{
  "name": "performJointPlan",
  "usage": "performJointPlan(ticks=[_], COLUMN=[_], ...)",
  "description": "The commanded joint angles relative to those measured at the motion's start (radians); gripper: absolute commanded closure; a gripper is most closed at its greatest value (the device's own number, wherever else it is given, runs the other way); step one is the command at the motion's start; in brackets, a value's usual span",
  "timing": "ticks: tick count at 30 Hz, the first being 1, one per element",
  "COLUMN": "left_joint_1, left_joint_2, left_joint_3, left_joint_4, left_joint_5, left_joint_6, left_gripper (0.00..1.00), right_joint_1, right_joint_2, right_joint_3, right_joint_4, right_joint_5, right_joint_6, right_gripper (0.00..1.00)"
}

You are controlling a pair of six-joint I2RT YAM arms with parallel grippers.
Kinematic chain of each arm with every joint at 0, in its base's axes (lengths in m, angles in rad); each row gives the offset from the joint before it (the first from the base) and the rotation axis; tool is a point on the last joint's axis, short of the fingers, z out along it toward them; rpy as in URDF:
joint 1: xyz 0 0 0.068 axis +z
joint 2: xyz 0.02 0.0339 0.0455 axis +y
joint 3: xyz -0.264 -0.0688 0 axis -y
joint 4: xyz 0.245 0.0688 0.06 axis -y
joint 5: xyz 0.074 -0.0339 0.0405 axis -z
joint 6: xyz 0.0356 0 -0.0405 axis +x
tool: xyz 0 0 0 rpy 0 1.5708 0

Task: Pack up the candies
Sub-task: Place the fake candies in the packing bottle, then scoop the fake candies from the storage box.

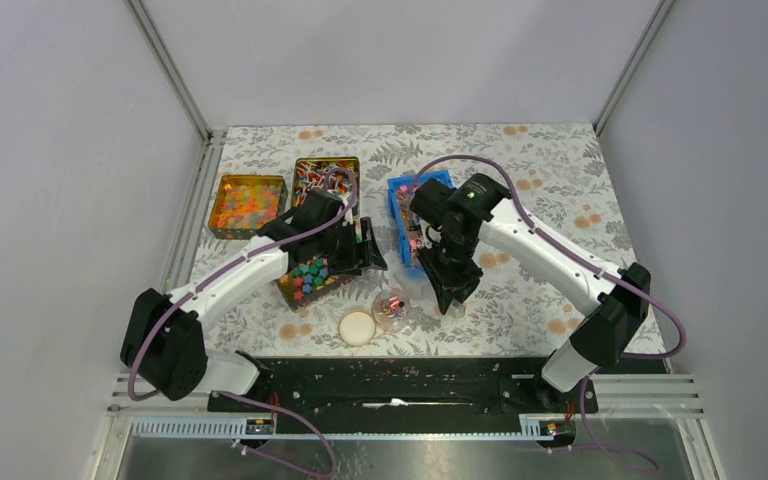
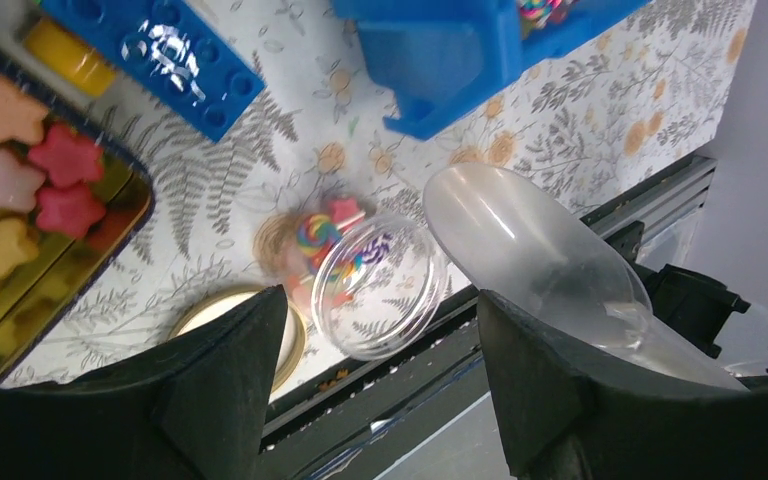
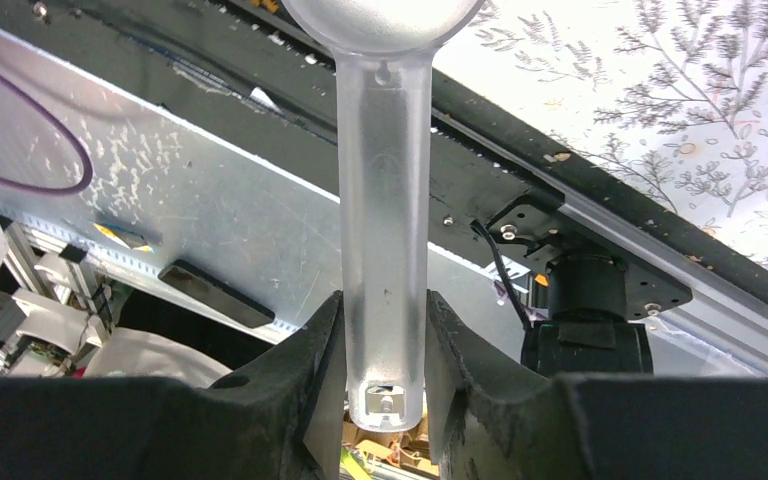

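Candies [image 2: 320,238] in bright wrappers lie inside a small clear jar [image 2: 388,290] near the table's front edge, also seen from above as the jar [image 1: 392,308]. More candies fill the back tin [image 1: 326,178]. My right gripper [image 3: 385,300] is shut on the handle of a translucent scoop [image 3: 384,200]. Its bowl [image 2: 525,250] hangs just right of the jar and looks empty. My left gripper [image 2: 380,335] is open and holds nothing. It hovers above and behind the jar, over the tin of colourful stars [image 1: 312,275].
A cream jar lid [image 1: 357,327] lies left of the jar. A blue bin [image 1: 410,215] stands behind the right gripper. A tin of orange balls [image 1: 248,205] sits at the back left. A blue toy brick [image 2: 160,50] lies by the stars tin. The black base rail [image 1: 390,385] borders the front.
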Motion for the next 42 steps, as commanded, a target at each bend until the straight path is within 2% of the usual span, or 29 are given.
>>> performJointPlan(ticks=[1, 11, 19, 27, 42], left_joint_1=[-0.004, -0.005, -0.004, -0.001, 0.002], left_joint_2=[0.062, 0.256, 0.405, 0.538, 0.62], left_joint_3=[0.097, 0.277, 0.456, 0.615, 0.714], left_joint_4=[0.07, 0.062, -0.016, -0.143, -0.228], left_joint_5=[0.053, 0.102, 0.092, 0.051, 0.063], left_joint_6=[0.013, 0.029, 0.073, 0.122, 0.194], left_gripper=[0.3, 0.33, 0.36, 0.46, 0.68], right_joint_1=[-0.07, -0.218, -0.264, -0.265, -0.265], right_joint_2=[-0.046, -0.032, 0.04, 0.122, 0.264], right_joint_3=[-0.015, 0.007, 0.079, 0.141, 0.244], right_joint_4=[0.012, -0.021, -0.06, -0.122, -0.187], right_joint_5=[0.045, 0.075, 0.109, 0.119, 0.143], right_joint_6=[-0.037, -0.099, -0.106, -0.087, -0.067], right_gripper=[1.0, 1.0, 1.0, 1.0, 1.0])
